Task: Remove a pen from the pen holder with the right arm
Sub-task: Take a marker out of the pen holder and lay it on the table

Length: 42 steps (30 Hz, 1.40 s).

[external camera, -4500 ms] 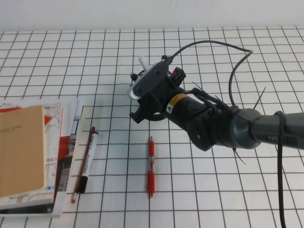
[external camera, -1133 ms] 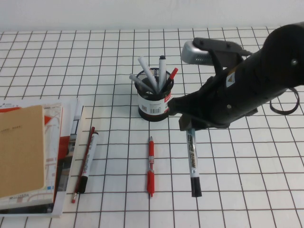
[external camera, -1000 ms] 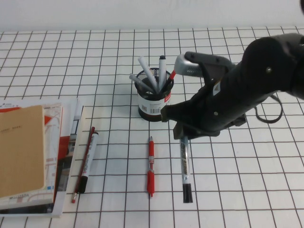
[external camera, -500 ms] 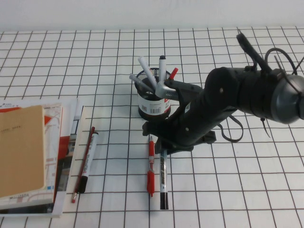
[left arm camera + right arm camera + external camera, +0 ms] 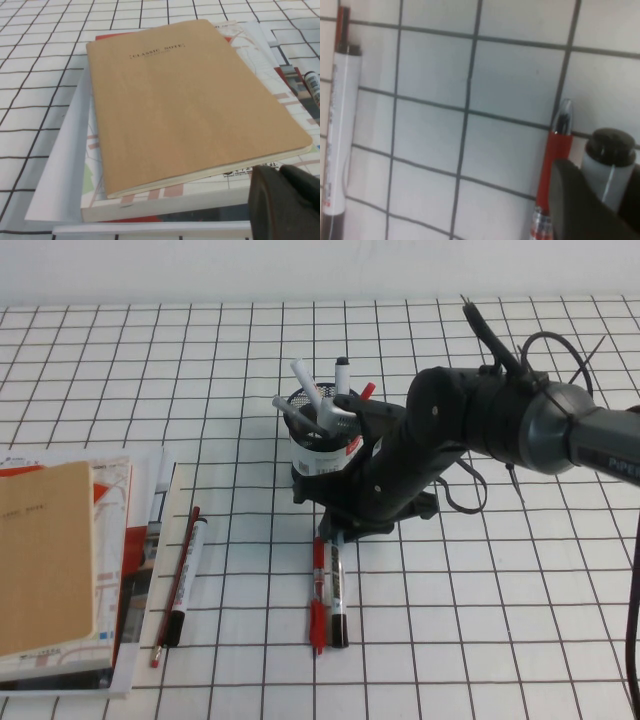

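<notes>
The black mesh pen holder (image 5: 318,462) stands mid-table with several pens in it. My right gripper (image 5: 338,533) is low in front of the holder, shut on a grey marker with a black cap (image 5: 339,592). The marker lies along the table right beside a red pen (image 5: 317,592). In the right wrist view the grey marker (image 5: 608,159) sits between my right gripper's (image 5: 609,197) fingers, with the red pen (image 5: 554,157) next to it. My left gripper (image 5: 280,172) hovers over the edge of the book stack, its dark fingers together and holding nothing.
A tan notebook (image 5: 42,552) lies on a stack of books at the left edge of the table; it also fills the left wrist view, tan notebook (image 5: 180,100). A white marker (image 5: 186,580) and a red pencil (image 5: 176,590) lie beside the stack.
My right arm has swung left and down with the grey marker. The marker went from well right of the red pen to lying close alongside it.
</notes>
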Each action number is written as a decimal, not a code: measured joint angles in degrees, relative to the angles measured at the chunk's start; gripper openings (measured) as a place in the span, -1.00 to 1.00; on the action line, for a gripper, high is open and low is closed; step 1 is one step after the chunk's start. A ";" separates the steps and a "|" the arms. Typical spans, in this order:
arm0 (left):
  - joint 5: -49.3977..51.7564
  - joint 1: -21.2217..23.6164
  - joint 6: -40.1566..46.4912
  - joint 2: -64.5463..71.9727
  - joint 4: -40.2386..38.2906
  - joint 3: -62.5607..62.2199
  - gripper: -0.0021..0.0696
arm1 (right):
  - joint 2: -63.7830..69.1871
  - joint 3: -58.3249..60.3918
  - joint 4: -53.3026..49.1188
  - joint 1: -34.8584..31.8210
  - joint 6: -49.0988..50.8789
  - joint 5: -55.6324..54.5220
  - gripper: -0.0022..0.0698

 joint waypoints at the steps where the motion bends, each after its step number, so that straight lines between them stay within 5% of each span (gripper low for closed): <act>1: 0.00 0.00 0.00 0.00 0.00 0.00 -0.95 | 0.26 -0.24 -0.12 -0.12 0.00 0.00 -0.59; 14: 0.00 0.00 0.00 0.00 0.00 0.00 -0.95 | 2.84 -0.36 1.33 -0.47 -1.01 -3.07 -0.57; 22: 0.00 0.00 0.00 0.00 0.00 0.00 -0.95 | 2.97 -0.36 1.68 -0.56 -1.63 -3.87 -0.14; 29: 0.00 0.00 0.00 0.00 0.00 0.00 -0.95 | -3.53 1.28 -1.99 0.48 -1.63 -4.08 -0.09; 35: 0.00 0.00 0.00 0.00 0.00 0.00 -0.95 | -19.73 14.81 -5.02 3.18 -1.77 -12.10 -0.29; 42: 0.00 0.00 0.00 0.00 0.00 0.00 -0.95 | -38.61 28.29 -12.16 3.41 -1.88 -10.55 -0.86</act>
